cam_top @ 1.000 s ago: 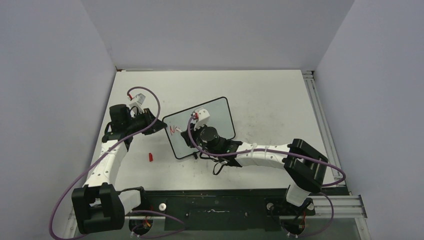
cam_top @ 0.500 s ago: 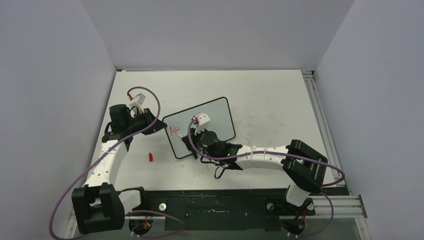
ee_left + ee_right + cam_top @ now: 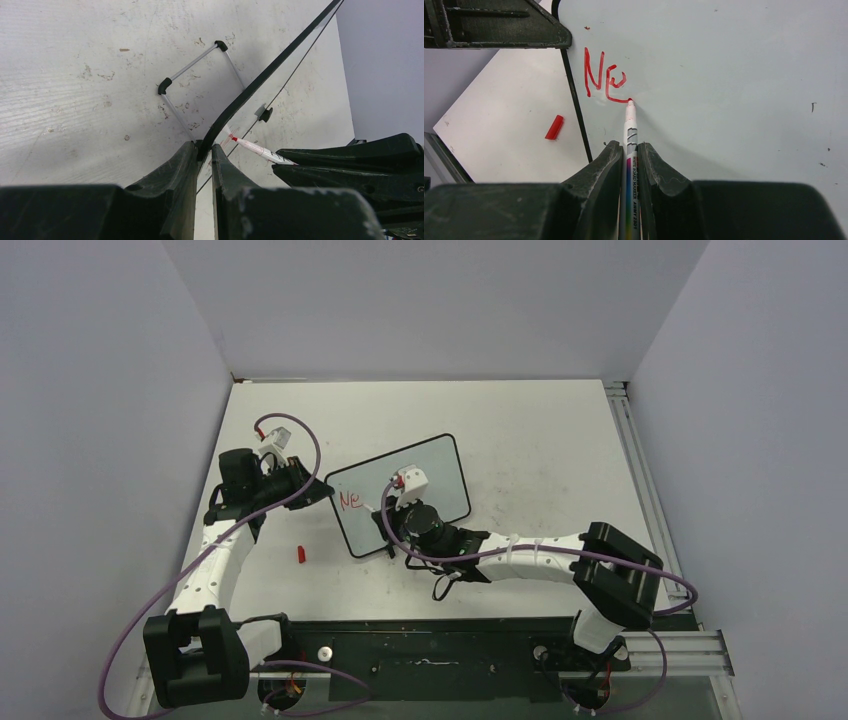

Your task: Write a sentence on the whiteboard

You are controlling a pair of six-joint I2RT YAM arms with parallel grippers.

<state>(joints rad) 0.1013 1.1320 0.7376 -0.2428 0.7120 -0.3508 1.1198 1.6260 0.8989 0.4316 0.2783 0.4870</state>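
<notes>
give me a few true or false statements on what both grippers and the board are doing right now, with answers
1. The right gripper holds a marker whose tip touches the whiteboard. True.
2. The red lettering reads "New". False: only "Ne" is written, with the tip at the end of the e's tail.
3. The left gripper is open and clear of the whiteboard. False: its fingers are shut on the board's black-framed edge.
4. A small red cap lies on the table, off the whiteboard. True.
</notes>
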